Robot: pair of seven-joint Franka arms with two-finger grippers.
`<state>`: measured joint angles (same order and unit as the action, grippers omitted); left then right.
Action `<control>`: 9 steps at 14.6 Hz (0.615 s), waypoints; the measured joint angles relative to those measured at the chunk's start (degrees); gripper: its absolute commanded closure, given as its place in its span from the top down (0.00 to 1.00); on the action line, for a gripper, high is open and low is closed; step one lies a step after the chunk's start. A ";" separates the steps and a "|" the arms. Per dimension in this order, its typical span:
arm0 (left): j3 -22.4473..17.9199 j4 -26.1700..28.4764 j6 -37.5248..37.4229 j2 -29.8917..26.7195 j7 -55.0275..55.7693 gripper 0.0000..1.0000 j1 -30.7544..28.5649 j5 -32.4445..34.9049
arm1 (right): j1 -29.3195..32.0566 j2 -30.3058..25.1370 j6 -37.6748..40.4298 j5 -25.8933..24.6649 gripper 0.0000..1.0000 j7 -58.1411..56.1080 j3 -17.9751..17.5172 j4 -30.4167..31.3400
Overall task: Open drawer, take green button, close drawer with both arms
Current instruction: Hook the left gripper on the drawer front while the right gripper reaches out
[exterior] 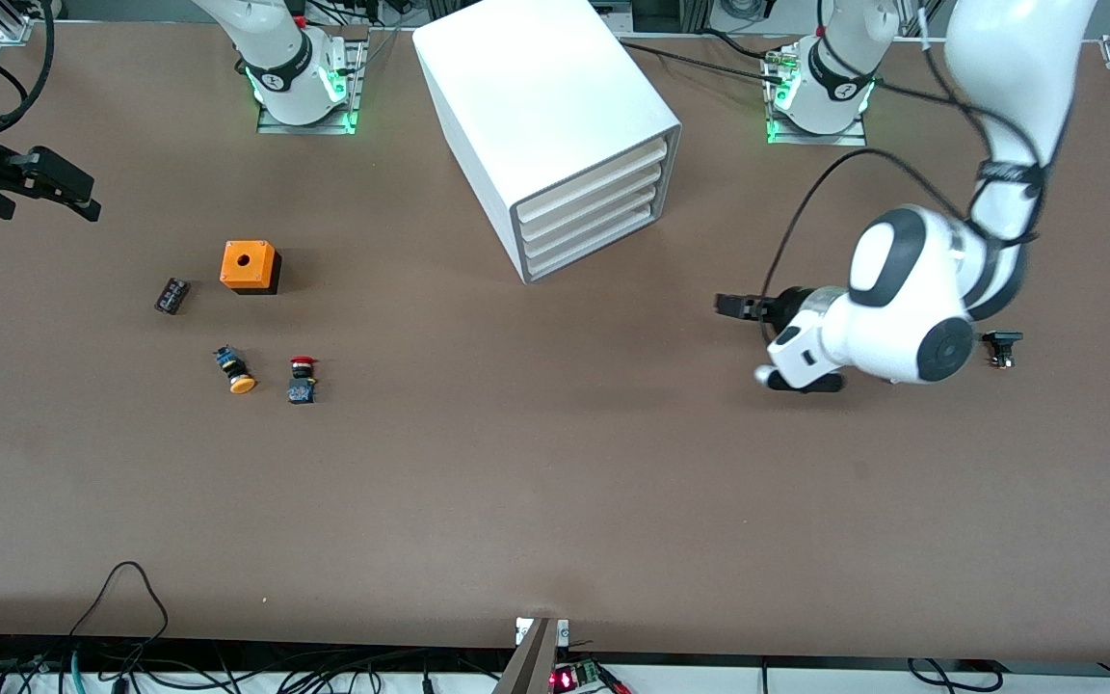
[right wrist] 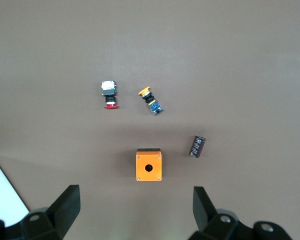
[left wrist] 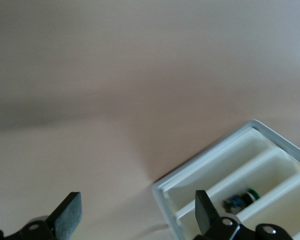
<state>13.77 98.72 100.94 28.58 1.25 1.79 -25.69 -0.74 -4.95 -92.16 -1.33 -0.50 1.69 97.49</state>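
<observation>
Drawer (exterior: 594, 241) first: in the front view it is the lowest of four in the white cabinet (exterior: 555, 116), which sits in the upper middle of the frame, and all four fronts look flush with the grey rim. My left gripper (exterior: 738, 306) hangs low over the table at mid-height of the frame, toward the left arm's end, pointing at the cabinet front but well apart from it. A small black part (exterior: 1001, 347) lies by that arm's wrist. My right gripper (exterior: 64, 188) waits over the right arm's end of the table, at the frame's edge. Nearer the camera than it lie an orange box (exterior: 250, 266), a dark block (exterior: 171, 295), the orange-capped button (exterior: 234, 371) and the red-capped button (exterior: 302, 379).

In the left wrist view my left gripper (left wrist: 135, 215) has its fingers (left wrist: 67, 215) spread wide, with nothing between them. The cabinet's front (left wrist: 162, 192) shows past them, and the button (left wrist: 240, 199) – green cap, dark body – lies on its side in one of the white trays; which tray I cannot tell.

In the right wrist view my right gripper (right wrist: 134, 207) is also spread wide and empty – below it are the orange box (right wrist: 148, 165), the dark block (right wrist: 197, 146), the orange-capped button (right wrist: 151, 100) and the red-capped button (right wrist: 108, 95).
</observation>
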 measured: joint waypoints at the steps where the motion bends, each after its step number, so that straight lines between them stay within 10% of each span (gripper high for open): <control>1: 0.01 2.03 1.66 1.11 -4.99 1.00 0.15 -4.18 | 0.00 0.00 0.00 0.00 1.00 0.00 0.00 0.00; 9: 0.80 17.18 5.22 4.95 -37.44 1.00 4.35 -26.07 | 0.02 1.49 0.10 0.00 1.00 -0.02 0.08 -0.01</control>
<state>14.57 115.90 106.17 33.52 -36.19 6.14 -51.76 -0.72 -3.46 -92.07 -1.33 -0.51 1.77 97.48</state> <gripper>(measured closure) 0.000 0.000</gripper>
